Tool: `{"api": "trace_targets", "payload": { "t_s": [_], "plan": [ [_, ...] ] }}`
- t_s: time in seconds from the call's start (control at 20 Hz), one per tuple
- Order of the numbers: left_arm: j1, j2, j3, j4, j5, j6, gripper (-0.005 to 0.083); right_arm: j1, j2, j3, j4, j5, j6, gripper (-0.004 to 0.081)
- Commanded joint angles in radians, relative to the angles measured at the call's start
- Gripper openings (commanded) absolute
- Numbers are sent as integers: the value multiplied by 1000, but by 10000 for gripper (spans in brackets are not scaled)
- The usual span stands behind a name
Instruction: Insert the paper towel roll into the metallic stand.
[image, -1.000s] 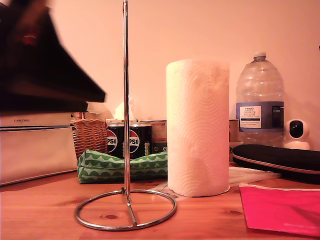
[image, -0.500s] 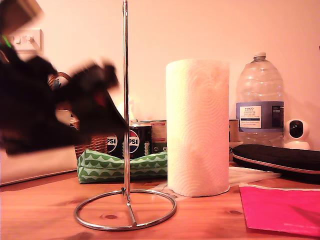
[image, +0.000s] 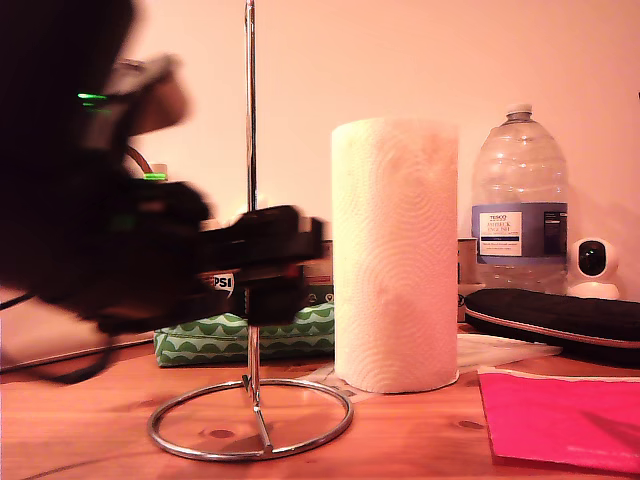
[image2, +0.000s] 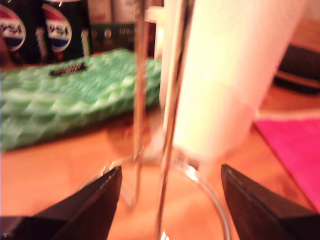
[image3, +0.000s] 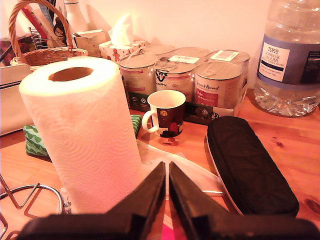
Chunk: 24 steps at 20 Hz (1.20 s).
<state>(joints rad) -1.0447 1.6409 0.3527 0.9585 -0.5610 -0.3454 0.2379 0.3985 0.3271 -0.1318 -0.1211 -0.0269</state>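
Note:
The paper towel roll (image: 395, 255) stands upright on the wooden table, just to the exterior view's right of the metallic stand (image: 250, 110). The stand's ring base (image: 250, 420) lies flat on the table. My first gripper (image: 298, 258), blurred, comes in from the exterior view's left at mid-height of the upright. In the first wrist view my first gripper (image2: 167, 172) is open, its jaws either side of the stand's rod (image2: 170, 115), with the roll (image2: 225, 85) behind. My second gripper (image3: 166, 172) is shut on nothing, above and beside the roll (image3: 85, 135).
A green patterned pouch (image: 245, 335) and Pepsi cans (image2: 55, 30) sit behind the stand. A water bottle (image: 520, 200), a black case (image: 560, 315) and a pink sheet (image: 565, 415) lie on the exterior view's right. A mug (image3: 165, 112), tins and a basket (image3: 40, 50) stand at the back.
The first arm has swung down from the exterior view's upper left and reached right to the stand's rod. Roll and stand have stayed put.

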Motion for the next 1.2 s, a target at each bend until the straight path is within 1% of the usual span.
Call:
{"api": "trace_targets", "payload": {
  "t_s": [0.0,0.1,0.15,0.3,0.35,0.5,0.55,0.65,0.8,0.95,1.1,1.15],
  "plan": [
    [20,33,6,2,-5,12,566,4,5,-13,8,1,1,-10],
    [51,61,19,-1,-1,5,566,4,5,-13,8,0,1,-10],
    [66,72,25,-3,21,-7,554,4,5,-13,9,0,1,-10],
    [97,92,58,-46,104,-6,406,4,5,-13,14,0,1,-10],
    [100,99,69,-63,124,-6,375,4,5,-12,16,0,1,-10],
    [105,108,99,-116,142,-5,367,4,5,-12,16,0,2,-10],
    [108,113,108,-134,142,-5,340,4,5,-12,16,0,2,-10],
    [116,115,117,-158,142,-5,247,4,5,-12,16,0,2,-10],
    [132,115,118,-179,141,-6,130,4,5,-11,16,0,2,-10],
    [155,115,118,-211,142,-6,-27,4,5,-11,16,0,2,-10],
    [159,115,118,-209,142,15,-24,4,5,-11,16,0,4,-10],
    [158,114,118,-210,143,45,-24,4,5,-11,16,0,4,-10]
  ]
}}
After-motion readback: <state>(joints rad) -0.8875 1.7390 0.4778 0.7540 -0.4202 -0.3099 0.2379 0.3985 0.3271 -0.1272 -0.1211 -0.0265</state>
